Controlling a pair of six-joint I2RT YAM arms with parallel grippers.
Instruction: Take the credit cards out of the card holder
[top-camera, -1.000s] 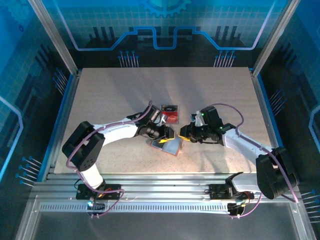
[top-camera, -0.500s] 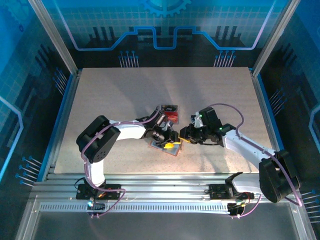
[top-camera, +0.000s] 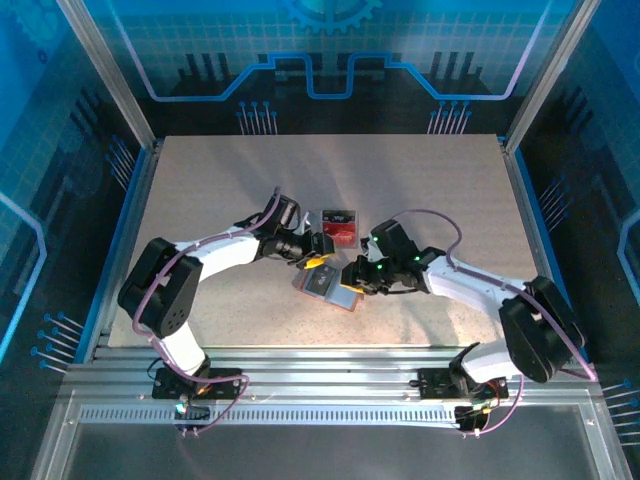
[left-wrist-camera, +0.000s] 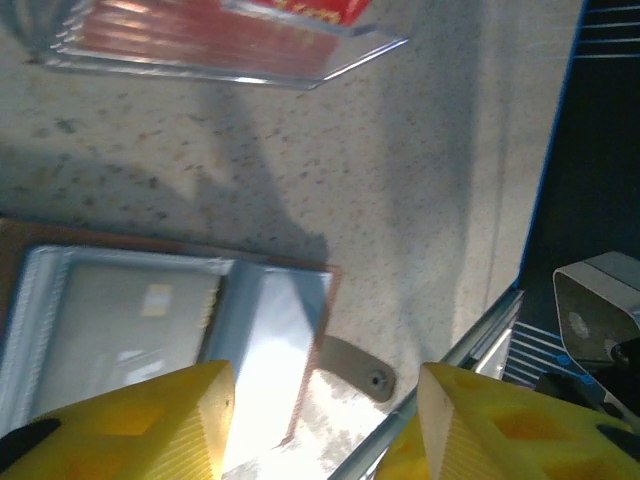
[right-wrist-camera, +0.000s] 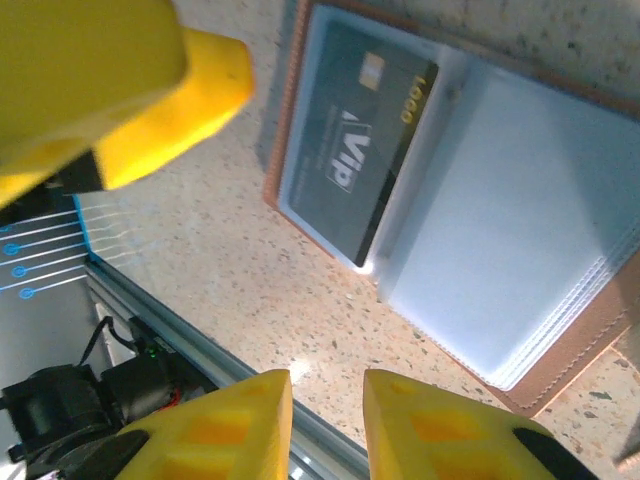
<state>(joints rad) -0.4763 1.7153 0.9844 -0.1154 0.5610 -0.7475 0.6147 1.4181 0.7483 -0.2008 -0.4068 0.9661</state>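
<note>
The card holder (top-camera: 336, 291) lies open on the table, brown rim up, pale grey-blue inside (right-wrist-camera: 530, 260). A dark card marked VIP (right-wrist-camera: 365, 140) sits in its left pocket, one corner sticking out. Red credit cards (left-wrist-camera: 180, 25) lie stacked in a clear container (top-camera: 338, 228) just behind it. My left gripper (top-camera: 318, 258) hovers open over the holder's far side (left-wrist-camera: 130, 320), nothing between its fingers. My right gripper (top-camera: 350, 275) hangs at the holder's right edge, its fingers (right-wrist-camera: 230, 420) a little apart over bare table. The left gripper's yellow finger (right-wrist-camera: 110, 90) shows in the right wrist view.
The holder's strap tab with a snap (left-wrist-camera: 355, 368) lies flat on the speckled table. An aluminium rail (top-camera: 320, 355) runs along the near edge. Blue walls (top-camera: 130, 190) frame the table on both sides.
My left gripper has pulled back from the card holder toward the rear left. My right gripper has slid left, closer to the holder's edge.
</note>
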